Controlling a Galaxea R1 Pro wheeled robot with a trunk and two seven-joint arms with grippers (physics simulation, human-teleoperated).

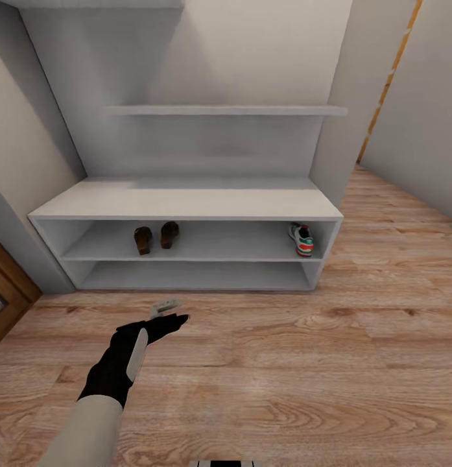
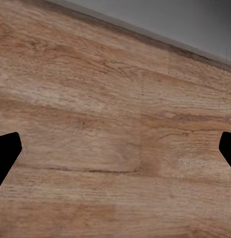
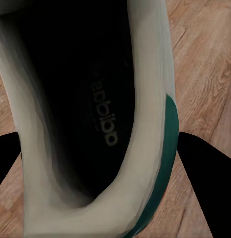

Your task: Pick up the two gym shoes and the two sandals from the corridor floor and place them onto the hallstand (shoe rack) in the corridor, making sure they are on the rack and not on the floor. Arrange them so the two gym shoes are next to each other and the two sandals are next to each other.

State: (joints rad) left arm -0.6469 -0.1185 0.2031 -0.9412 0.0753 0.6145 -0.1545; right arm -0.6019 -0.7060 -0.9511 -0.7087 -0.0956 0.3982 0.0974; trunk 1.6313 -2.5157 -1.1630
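Sandals (image 1: 155, 237) and one gym shoe (image 1: 302, 239) shelved; my right gripper (image 3: 103, 148) clamps the second sneaker (image 3: 90, 124), left gripper (image 2: 115, 153) wide; next, set it at two o'clock beside its mate.

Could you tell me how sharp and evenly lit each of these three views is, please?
Head view: soft even light, faint shade inside the pale-grey hallstand, the dark brown sandals small but clear. Left wrist view: wood-grain floor slightly blurred. Right wrist view: the white, green-striped gym shoe looms close and soft, its inside nearly black.

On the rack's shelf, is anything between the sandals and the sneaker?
No. In the head view, the shelf between sandals and sneaker is bare.
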